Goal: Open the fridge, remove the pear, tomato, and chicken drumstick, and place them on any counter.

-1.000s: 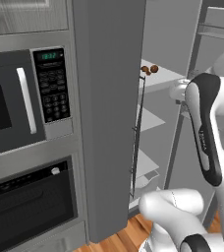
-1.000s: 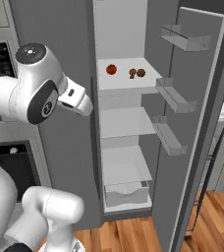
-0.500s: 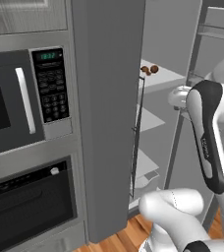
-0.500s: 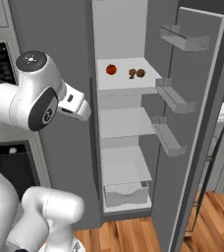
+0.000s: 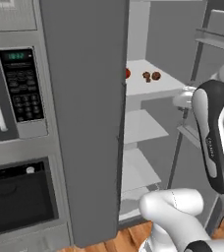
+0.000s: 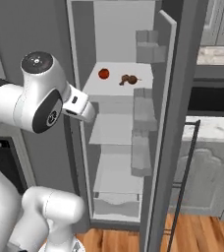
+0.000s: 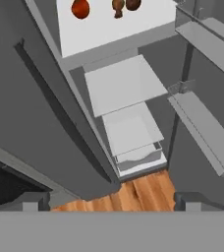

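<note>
One fridge door open, food on its upper shelf.
Tomato beside brown lumps; tool spread wide, holding nothing.

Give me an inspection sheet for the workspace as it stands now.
Surface: counter behind the open door, marble.
Job's things: fridge right door open; tomato on an upper shelf; brown lumps beside it.
Clutter: nothing seen.
Grippers: gripper open, holding nothing, facing down the fridge interior.
Cables: nothing seen.
Surroundings: microwave and oven left of the fridge; wood floor.
</note>
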Motion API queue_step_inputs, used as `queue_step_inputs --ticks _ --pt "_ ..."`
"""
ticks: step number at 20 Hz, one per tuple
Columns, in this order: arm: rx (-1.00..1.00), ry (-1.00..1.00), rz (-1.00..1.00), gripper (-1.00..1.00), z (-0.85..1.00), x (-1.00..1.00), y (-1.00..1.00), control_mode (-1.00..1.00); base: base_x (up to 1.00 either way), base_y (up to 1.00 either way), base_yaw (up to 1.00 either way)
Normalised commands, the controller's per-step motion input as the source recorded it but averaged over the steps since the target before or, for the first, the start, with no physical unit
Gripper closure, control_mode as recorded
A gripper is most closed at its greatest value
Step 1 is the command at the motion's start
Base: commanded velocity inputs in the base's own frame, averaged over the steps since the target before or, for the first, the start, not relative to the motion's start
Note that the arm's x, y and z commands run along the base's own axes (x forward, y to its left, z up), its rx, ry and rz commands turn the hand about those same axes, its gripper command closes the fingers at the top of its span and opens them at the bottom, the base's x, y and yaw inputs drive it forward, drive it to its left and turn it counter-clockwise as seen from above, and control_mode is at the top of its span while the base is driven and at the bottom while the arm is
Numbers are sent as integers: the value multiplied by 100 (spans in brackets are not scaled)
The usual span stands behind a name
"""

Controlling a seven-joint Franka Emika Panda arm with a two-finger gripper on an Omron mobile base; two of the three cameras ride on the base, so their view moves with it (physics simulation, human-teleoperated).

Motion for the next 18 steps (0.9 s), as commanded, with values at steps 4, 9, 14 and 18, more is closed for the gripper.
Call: queue_step_inputs --ticks 4,9,14,18 --pt "0 0 0 -100 0 0 0 100 83 -36 35" --pt "0 0 0 -100 0 0 0 100 70 -58 27" --pt "-1 -1 2 -100 -1 10 -6 -100 48 -34 13" --pt "-14 -9 4 -100 -1 50 -6 -100 0 0 0"
